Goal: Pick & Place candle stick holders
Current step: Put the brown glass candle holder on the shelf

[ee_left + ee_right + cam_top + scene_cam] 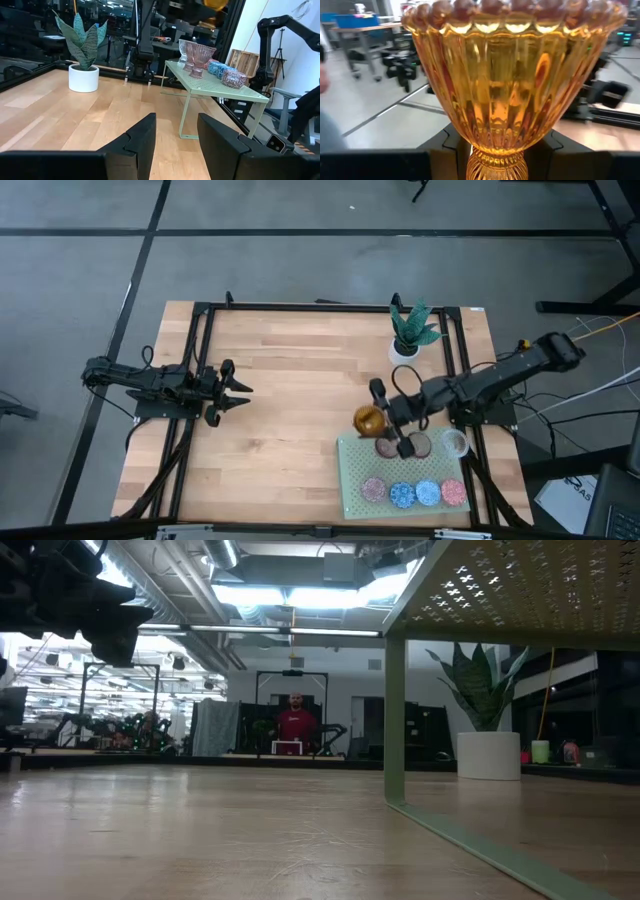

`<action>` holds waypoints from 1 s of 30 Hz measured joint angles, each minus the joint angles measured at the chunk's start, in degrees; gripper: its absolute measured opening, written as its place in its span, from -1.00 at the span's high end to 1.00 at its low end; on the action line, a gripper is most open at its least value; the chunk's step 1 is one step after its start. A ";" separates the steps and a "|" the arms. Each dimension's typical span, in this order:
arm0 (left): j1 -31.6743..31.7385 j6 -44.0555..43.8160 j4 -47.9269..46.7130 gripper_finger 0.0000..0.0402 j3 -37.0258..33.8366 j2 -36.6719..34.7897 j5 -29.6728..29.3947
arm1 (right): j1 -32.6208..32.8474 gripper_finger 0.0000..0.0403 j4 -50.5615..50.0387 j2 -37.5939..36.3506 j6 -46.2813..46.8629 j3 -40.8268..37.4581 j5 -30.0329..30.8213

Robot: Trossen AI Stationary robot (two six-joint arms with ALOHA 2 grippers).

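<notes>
Candle stick holders mostly sit on the pale green perforated mat [352, 480] already; the amber ribbed glass cup [368, 420] is pinched in the right jaws [378, 412] just beside it, unplaced. Left jaws [238, 393] wait spread, empty, over the tabletop [290, 380].

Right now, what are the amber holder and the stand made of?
Amber holder: looks like glass, glossy and see-through, ribbed with a beaded rim, shut in the right gripper jaws. Stand: probably painted sheet metal, matte pale green, perforated top on thin bent legs.
</notes>
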 joint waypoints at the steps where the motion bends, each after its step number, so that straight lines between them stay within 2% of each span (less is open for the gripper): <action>1: 0.00 0.00 -0.01 0.30 0.00 0.00 0.00 | 1.00 0.36 0.00 0.00 -0.04 0.00 0.02; 14: 0.00 0.00 0.00 0.30 0.00 0.00 0.00 | 11.62 0.36 1.01 -0.07 -2.95 0.31 0.12; 20: 0.00 0.00 -0.01 0.30 0.00 0.00 0.00 | 17.96 0.36 -3.67 -0.07 -3.02 5.29 0.63; 24: 0.00 0.00 -0.01 0.30 0.00 -0.02 0.00 | 22.46 0.36 -11.54 -0.07 -3.02 8.76 3.58; 30: 0.00 0.00 0.00 0.30 0.00 0.00 0.00 | 27.80 0.36 -13.02 0.07 -2.42 8.96 10.81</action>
